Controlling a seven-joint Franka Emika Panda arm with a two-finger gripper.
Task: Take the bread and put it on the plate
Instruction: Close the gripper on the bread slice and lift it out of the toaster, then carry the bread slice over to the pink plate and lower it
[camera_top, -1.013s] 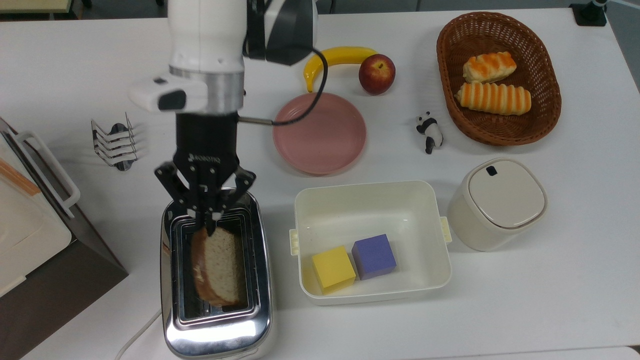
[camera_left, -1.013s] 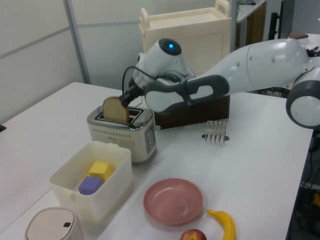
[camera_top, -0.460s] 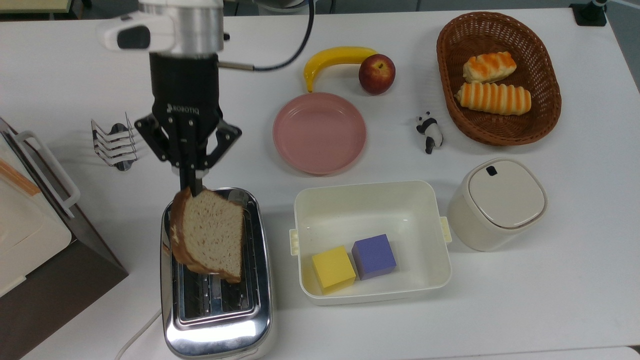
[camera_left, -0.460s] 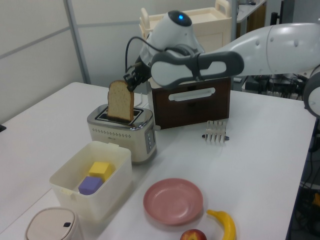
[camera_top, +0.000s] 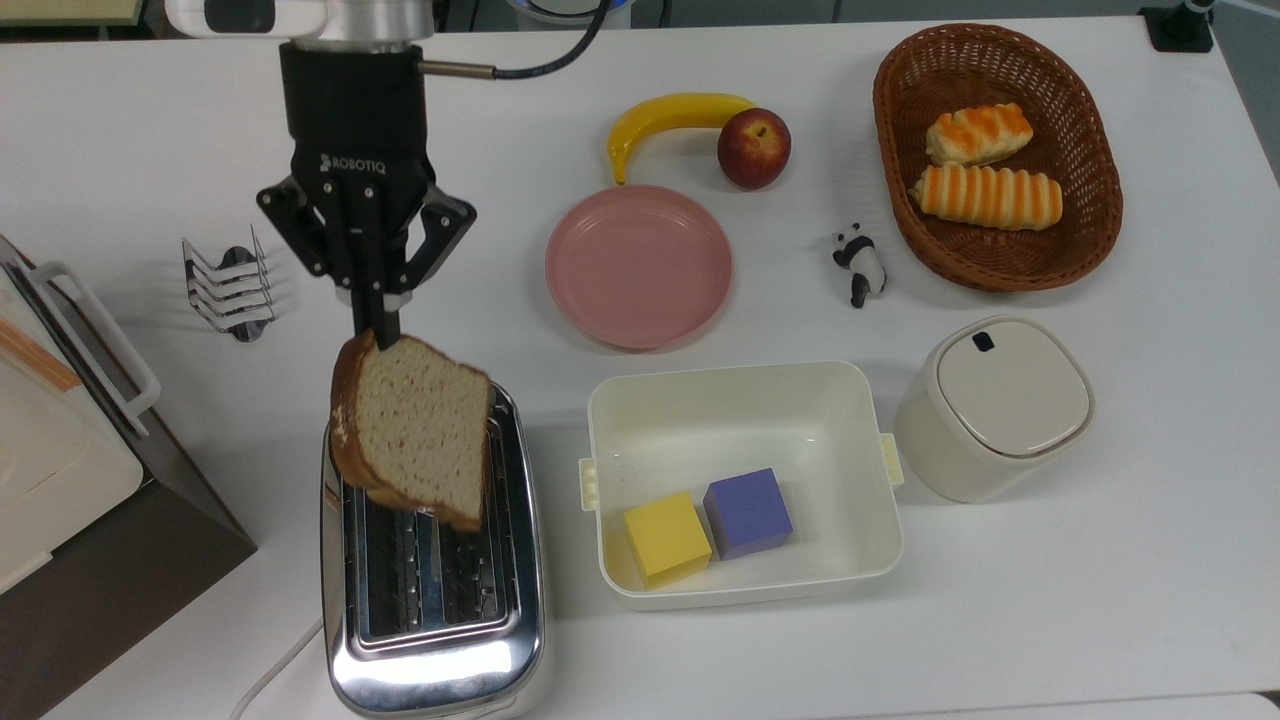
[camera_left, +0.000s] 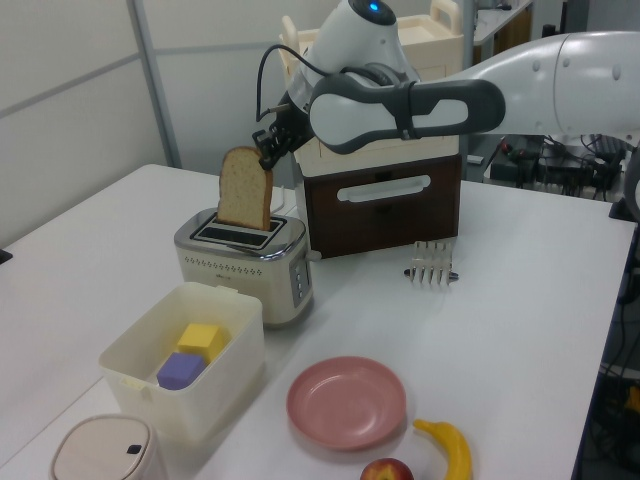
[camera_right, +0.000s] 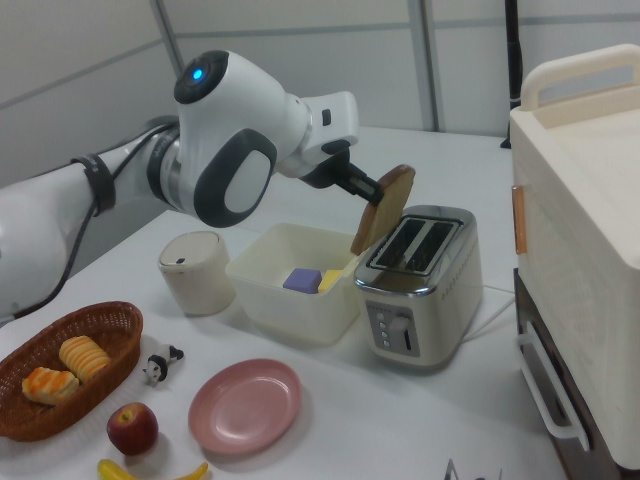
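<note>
since a second ago the bread (camera_top: 415, 433) has come up out of the toaster (camera_top: 432, 580): then it sat deep in the slot with only its top showing, and now the whole slice hangs in the air above the slots, its lower edge clear of the chrome top in the left view. the gripper (camera_top: 383, 322) has risen with it and drifted toward the top view's upper edge, away from the toaster. its fingers are closed thin on the slice's upper crust corner, pinching just that edge, so the bread dangles tilted beneath them rather than lying flat. the plate (camera_top: 640, 266) sits bare on the white table (camera_top: 1100, 560), off to the top view's right of the gripper and well apart from the bread, with the banana (camera_top: 672, 118) and apple (camera_top: 753, 148) just beyond it and the white tub (camera_top: 742, 483) holding its yellow and purple blocks beside the toaster. in my judgement the pick is done and the carry is what remains: the slice has to travel sideways over to the plate and be lowered so it ends lying inside the rim. the grip on one corner looks slight, so a quick swing could let the slice pivot or slip.
</note>
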